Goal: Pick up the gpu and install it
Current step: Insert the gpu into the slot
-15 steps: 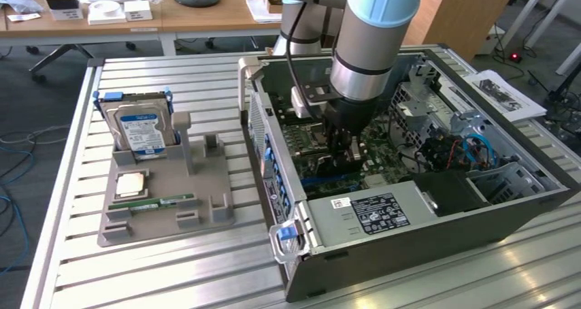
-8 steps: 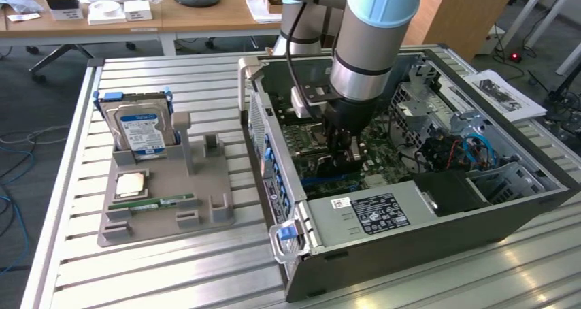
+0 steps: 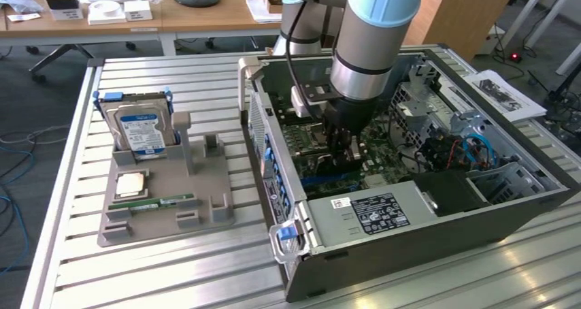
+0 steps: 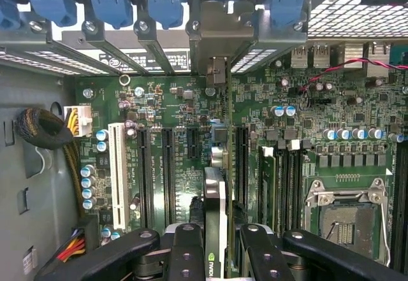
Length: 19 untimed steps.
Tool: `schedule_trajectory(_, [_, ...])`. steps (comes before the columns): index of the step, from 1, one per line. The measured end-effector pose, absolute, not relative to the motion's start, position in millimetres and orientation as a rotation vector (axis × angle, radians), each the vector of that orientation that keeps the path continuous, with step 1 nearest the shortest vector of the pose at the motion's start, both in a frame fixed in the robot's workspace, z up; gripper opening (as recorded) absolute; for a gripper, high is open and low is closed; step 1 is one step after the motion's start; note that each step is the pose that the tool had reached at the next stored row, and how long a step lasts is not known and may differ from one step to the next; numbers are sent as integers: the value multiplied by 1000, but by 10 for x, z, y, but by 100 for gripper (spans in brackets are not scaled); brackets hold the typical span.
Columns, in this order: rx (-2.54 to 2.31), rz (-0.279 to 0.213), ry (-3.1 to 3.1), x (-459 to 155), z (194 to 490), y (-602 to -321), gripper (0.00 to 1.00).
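The gpu (image 4: 215,217) is inside the computer case (image 3: 436,220). It stands on its thin edge over the green board (image 4: 191,166) at the bottom of the case. It lines up with the long black slots (image 4: 167,166) that run beside it. I cannot tell if it is pushed all the way down into a slot.

The claw (image 3: 342,145) is clenched on the gpu. One black finger (image 4: 187,249) presses on each side of the card. The arm reaches straight down into the open case.

Also in the case, a long white slot (image 4: 117,172) sits next to the black ones. A square silver socket (image 4: 347,220) sits farther along the board. A row of blue clips (image 4: 115,0) lines one wall of the case.

The case lies on the tabletop (image 3: 181,282). Beside it, toward the exterior view's left, is a grey holder (image 3: 213,214). A silver hard drive (image 3: 141,132) with a blue and white label stands up in the holder. A thin green memory stick (image 3: 154,204) lies flat in a groove. A small square chip (image 3: 130,184) lies flat between the two.
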State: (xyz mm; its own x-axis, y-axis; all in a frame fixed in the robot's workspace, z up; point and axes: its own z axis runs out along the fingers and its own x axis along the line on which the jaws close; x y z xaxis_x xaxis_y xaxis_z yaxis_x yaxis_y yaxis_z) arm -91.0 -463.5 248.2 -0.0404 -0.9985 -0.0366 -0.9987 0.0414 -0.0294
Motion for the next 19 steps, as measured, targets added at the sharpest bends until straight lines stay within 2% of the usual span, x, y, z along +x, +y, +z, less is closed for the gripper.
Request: schedule_trajectory(19, [-2142,8,2233,-948,2469,-4645,27])
